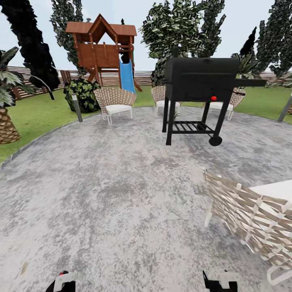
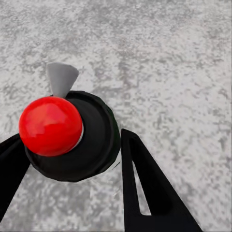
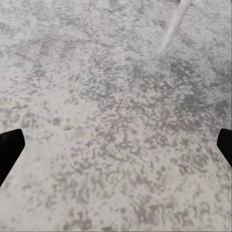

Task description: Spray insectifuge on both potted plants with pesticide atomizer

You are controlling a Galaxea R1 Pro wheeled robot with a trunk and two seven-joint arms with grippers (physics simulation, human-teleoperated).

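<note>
In the left wrist view my left gripper (image 2: 72, 137) is shut on the pesticide atomizer (image 2: 96, 140), seen end-on as a dark round body with a grey cone-shaped nozzle and a red ball on top. Both black fingers (image 2: 145, 188) flank it above the grey stone patio (image 1: 121, 182). My right gripper (image 3: 116, 145) is open, its fingertips far apart with only paving between them. Both grippers sit low at the head view's near edge, left gripper (image 1: 61, 282) and right gripper (image 1: 221, 282). A small green plant shows partly behind the grill's legs. The lawn (image 1: 36, 113) and slatted fence (image 1: 24, 75) ring the patio.
A black barbecue grill (image 1: 200, 93) stands ahead at centre right. A wicker chair (image 1: 251, 219) is close on my right; other wicker chairs (image 1: 115, 103) stand at the patio's far edge. A grey bollard lamp (image 1: 76, 107), a dark bush (image 1: 83, 94), a palm (image 1: 6, 121) and a wooden playhouse with a blue slide (image 1: 105, 52) lie beyond.
</note>
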